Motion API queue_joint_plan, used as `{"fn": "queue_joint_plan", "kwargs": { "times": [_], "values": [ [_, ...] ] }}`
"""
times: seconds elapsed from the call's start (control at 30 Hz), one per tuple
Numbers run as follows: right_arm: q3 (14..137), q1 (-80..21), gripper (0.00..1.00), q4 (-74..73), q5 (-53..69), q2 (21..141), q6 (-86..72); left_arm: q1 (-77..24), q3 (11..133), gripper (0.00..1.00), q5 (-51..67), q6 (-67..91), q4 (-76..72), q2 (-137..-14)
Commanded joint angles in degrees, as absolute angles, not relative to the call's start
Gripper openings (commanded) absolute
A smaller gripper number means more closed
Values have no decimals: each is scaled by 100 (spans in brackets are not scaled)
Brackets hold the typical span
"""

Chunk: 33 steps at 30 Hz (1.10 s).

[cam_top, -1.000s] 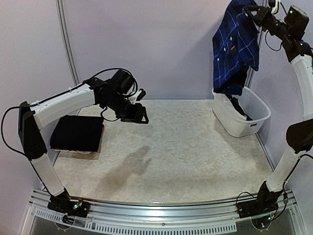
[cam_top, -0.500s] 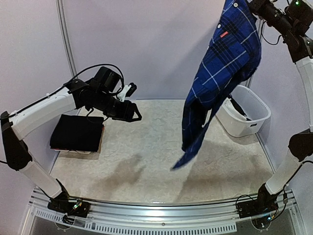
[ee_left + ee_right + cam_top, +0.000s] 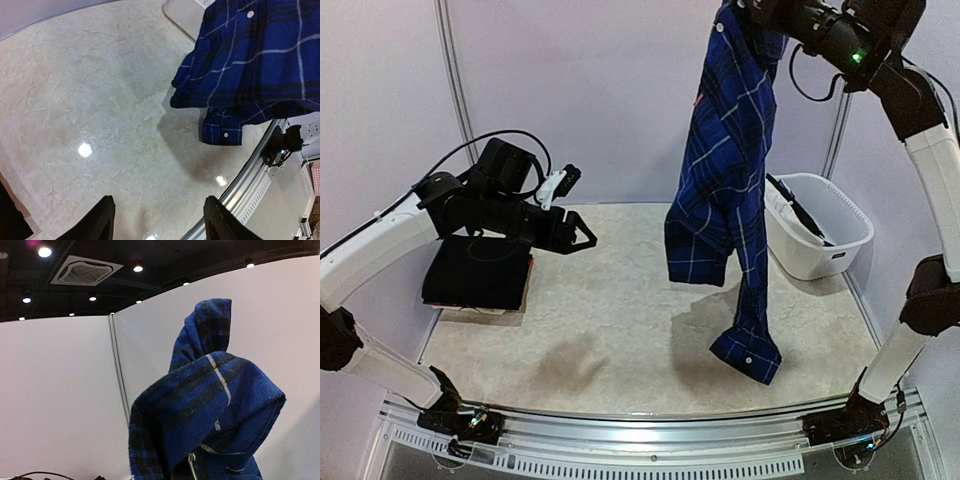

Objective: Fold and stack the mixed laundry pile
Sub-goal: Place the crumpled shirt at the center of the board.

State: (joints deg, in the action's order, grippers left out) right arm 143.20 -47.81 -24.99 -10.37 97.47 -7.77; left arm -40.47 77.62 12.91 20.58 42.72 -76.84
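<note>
My right gripper (image 3: 752, 12) is raised high at the top of the top view, shut on the blue plaid button shirt (image 3: 725, 190). The shirt hangs full length over the table's middle right, and its lower cuff (image 3: 748, 355) is just above the table. In the right wrist view the bunched shirt (image 3: 210, 415) hides my fingers. The left wrist view shows the shirt's lower part (image 3: 255, 70). My left gripper (image 3: 582, 238) is open and empty above the table's left-middle (image 3: 157, 220). A folded black garment (image 3: 478, 270) lies at the far left, on something with a red edge.
A white plastic basket (image 3: 820, 245) stands at the back right against the wall, with dark clothing inside. The metal rail (image 3: 640, 440) runs along the table's near edge. Walls close the back and sides.
My right arm swung the hanging shirt leftward from above the basket to over the table, its cuff now just above it. My left arm drew back to the left.
</note>
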Motion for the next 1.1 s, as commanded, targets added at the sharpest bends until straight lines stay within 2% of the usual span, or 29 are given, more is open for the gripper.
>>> {"fn": "queue_joint_plan", "kwargs": {
  "times": [0.0, 0.17, 0.37, 0.6, 0.77, 1.07],
  "values": [
    [14710, -5535, 0, -1924, -2325, 10091, 375, -4148, 7545, 61, 1304, 2027, 4286, -7412],
    [14971, -5944, 0, -1772, -3406, 10420, 981, -4148, 7546, 61, 1125, 2001, 4503, -7130],
    [14236, -5574, 0, -3024, -4679, 10241, 817, -4148, 7313, 61, 1017, 2135, 4628, -6876],
    [10736, -3411, 0, -4240, -3018, 8786, -2321, -4148, 7202, 60, 961, 2276, 4812, -6874],
    [9166, -2523, 0, -4287, -1533, 8765, -2852, -4187, 7181, 59, 1006, 2317, 4908, -7102],
    [8940, -2056, 0, -4642, -765, 9455, -2649, -4321, 7137, 57, 874, 2378, 5061, -7383]
  ]
}}
